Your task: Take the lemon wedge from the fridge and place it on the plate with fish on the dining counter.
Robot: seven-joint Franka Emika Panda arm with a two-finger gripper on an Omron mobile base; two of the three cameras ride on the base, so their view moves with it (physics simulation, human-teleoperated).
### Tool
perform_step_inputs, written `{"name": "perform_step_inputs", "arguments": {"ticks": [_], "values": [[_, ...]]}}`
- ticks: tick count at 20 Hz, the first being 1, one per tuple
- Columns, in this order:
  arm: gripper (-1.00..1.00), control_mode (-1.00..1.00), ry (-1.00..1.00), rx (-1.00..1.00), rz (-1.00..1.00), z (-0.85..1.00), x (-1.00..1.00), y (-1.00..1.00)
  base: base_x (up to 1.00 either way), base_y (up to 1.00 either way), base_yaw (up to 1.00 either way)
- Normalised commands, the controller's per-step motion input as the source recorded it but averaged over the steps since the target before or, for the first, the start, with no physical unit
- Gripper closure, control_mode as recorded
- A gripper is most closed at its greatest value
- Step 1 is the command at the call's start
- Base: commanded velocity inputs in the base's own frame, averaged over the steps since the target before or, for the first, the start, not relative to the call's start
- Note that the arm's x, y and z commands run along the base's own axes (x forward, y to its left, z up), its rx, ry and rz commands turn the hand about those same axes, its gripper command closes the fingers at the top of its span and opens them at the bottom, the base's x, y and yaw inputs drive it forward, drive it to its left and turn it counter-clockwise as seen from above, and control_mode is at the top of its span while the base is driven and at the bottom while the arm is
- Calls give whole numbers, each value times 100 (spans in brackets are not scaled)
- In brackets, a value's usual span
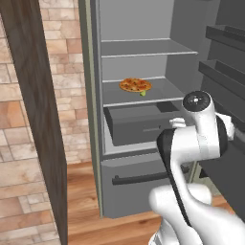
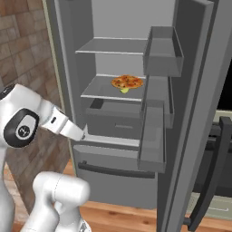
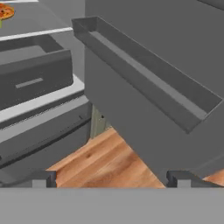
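Note:
The grey fridge (image 1: 139, 57) (image 2: 118, 18) stands open. On its middle shelf lies the tiny yellow-green lemon wedge (image 1: 142, 93) (image 2: 124, 90), touching the front edge of a round orange-topped pizza (image 1: 135, 85) (image 2: 127, 82). My gripper (image 3: 111, 179) is open with nothing between its fingertips (image 3: 41, 178). It hangs low in front of the fridge, below the shelf and well short of the wedge, facing the drawer (image 3: 35, 74) and a door bin (image 3: 144, 74). The pizza (image 3: 4, 11) peeks in at the hand view's top left corner. The plate with fish and the dining counter are out of view.
The open fridge door (image 2: 190, 90) with stacked bins (image 2: 156, 131) stands close on the right. A dark wood panel (image 1: 33, 95) and brick wall (image 1: 72, 72) lie to the left. The freezer drawer (image 1: 143, 179) has a dark bar handle. A wall oven (image 2: 222, 136) sits behind the door.

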Motion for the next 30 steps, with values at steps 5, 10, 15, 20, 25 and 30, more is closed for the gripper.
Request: {"name": "perform_step_inputs", "arguments": {"ticks": [5,10,15,20,25,30], "values": [[-100,-100,11,39,27,0,5,0,0,0,0],[-100,-100,0,0,2,0,0,0,0,0,0],[-100,-100,-14,-1,6,0,-9,-4,0,0,0],[-100,-100,-4,-1,4,0,-1,0,0,0,0],[-100,-100,0,0,0,0,0,0,0,0,0],[-100,-100,0,0,0,0,10,-6,0,0,0]]}}
